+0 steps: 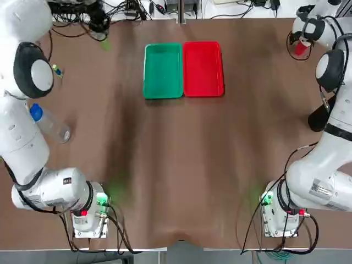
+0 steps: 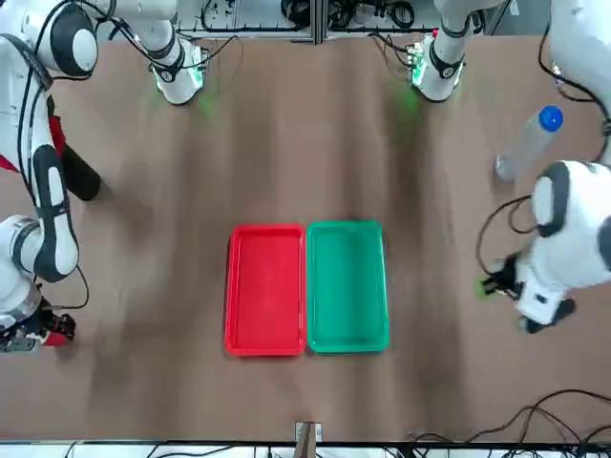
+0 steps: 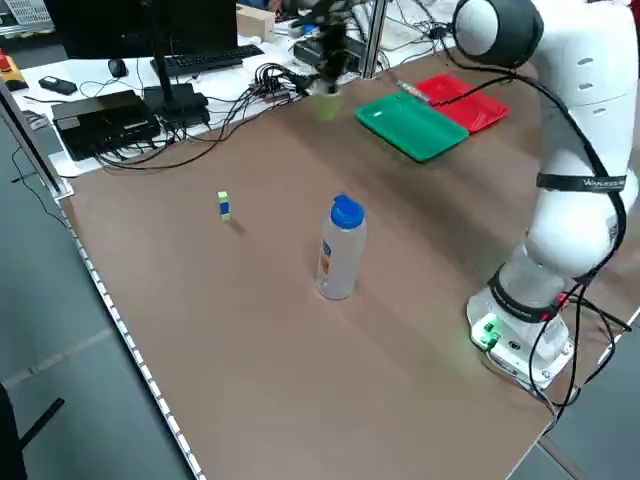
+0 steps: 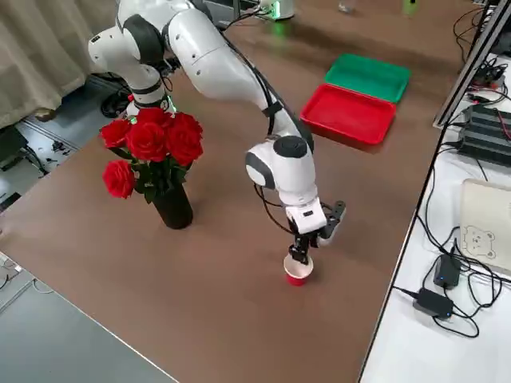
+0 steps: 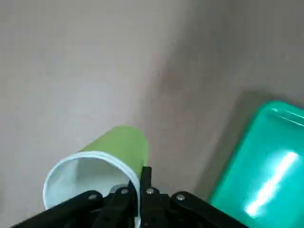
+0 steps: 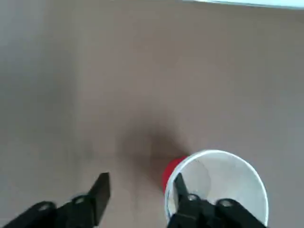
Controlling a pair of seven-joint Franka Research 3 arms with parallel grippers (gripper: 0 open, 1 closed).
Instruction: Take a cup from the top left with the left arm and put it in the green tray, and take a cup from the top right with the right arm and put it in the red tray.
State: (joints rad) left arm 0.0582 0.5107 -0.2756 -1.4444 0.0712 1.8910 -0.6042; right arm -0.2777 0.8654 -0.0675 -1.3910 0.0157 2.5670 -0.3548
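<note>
My left gripper [image 5: 137,202] pinches the yellow-green cup [image 5: 102,159] aloft near the green tray [image 5: 266,164]; my right gripper [image 6: 137,197], fingers spread, straddles the red cup's [image 6: 216,187] rim on the table. I should close squarely.

Glossy plastic green tray [image 1: 163,70] and red tray [image 1: 203,69] lie on the matt brown table [image 1: 181,165].
</note>
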